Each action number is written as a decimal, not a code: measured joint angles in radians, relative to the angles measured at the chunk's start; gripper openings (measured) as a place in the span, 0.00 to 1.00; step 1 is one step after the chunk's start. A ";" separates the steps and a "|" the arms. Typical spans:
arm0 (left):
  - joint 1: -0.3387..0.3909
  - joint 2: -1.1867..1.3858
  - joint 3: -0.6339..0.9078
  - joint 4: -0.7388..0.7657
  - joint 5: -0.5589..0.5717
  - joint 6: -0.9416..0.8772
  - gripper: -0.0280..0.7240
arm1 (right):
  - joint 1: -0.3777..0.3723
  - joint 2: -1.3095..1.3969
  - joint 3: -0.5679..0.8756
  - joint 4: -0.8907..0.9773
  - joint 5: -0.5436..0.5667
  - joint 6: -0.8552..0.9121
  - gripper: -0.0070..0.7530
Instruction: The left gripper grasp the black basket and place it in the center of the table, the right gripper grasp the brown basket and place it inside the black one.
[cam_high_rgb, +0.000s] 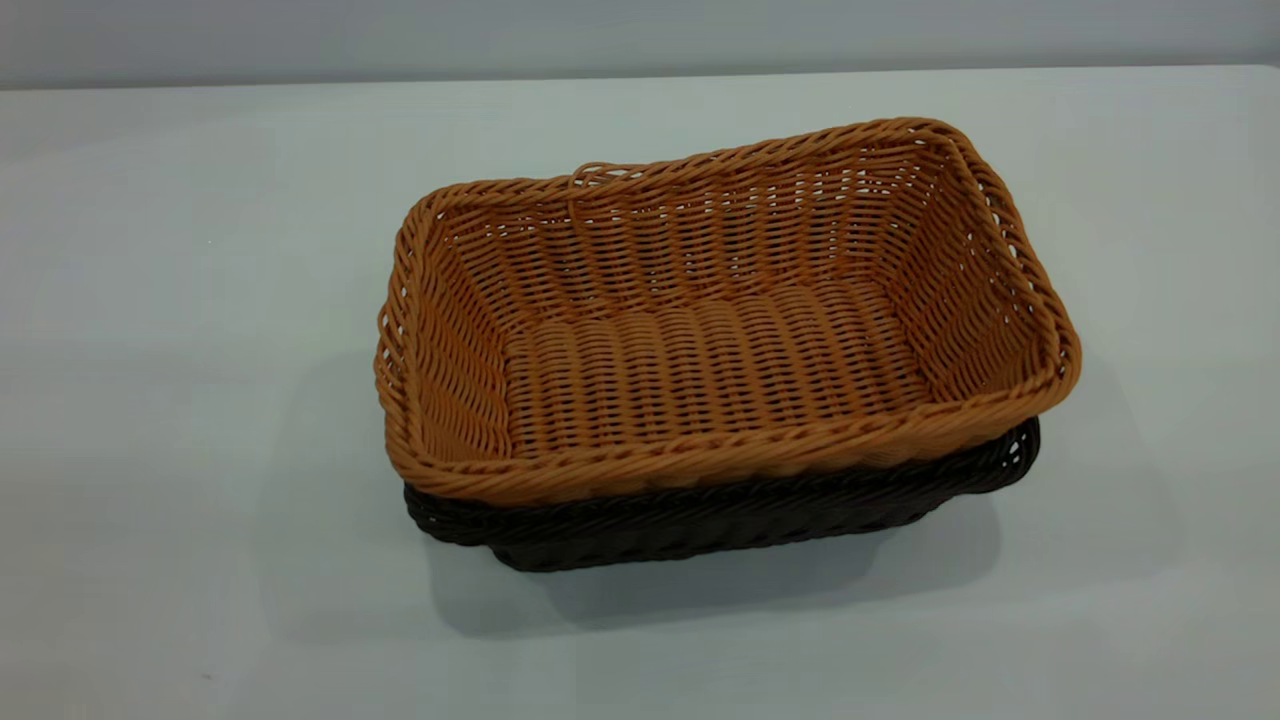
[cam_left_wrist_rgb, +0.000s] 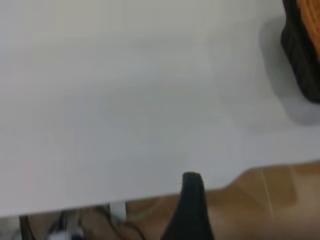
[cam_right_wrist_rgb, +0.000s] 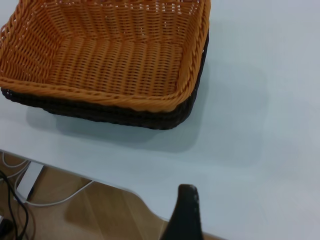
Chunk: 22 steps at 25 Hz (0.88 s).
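Observation:
The brown basket (cam_high_rgb: 720, 350) sits nested inside the black basket (cam_high_rgb: 720, 520) near the middle of the table (cam_high_rgb: 150, 300). Its rim stands a little above the black rim. Neither gripper shows in the exterior view. In the left wrist view only one black finger (cam_left_wrist_rgb: 192, 205) of my left gripper shows, over the table's edge, far from the black basket (cam_left_wrist_rgb: 302, 55) and the brown rim (cam_left_wrist_rgb: 310, 15). In the right wrist view one finger (cam_right_wrist_rgb: 186, 215) of my right gripper shows, back from the brown basket (cam_right_wrist_rgb: 105, 55) and the black basket (cam_right_wrist_rgb: 125, 117). Both grippers are empty.
The table's near edge (cam_right_wrist_rgb: 125, 187) runs beneath the right finger, with wooden floor and cables (cam_right_wrist_rgb: 20, 195) below it. The left wrist view shows the table edge (cam_left_wrist_rgb: 100, 202) and floor too.

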 joint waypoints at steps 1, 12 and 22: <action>0.000 -0.029 0.006 0.000 0.000 0.001 0.81 | 0.000 0.000 0.000 0.000 0.000 0.000 0.79; -0.002 -0.150 0.101 0.003 -0.025 0.002 0.81 | 0.000 0.000 0.000 0.000 -0.003 0.000 0.79; -0.003 -0.150 0.110 0.003 -0.039 0.002 0.81 | 0.000 0.000 0.000 0.000 -0.004 0.000 0.79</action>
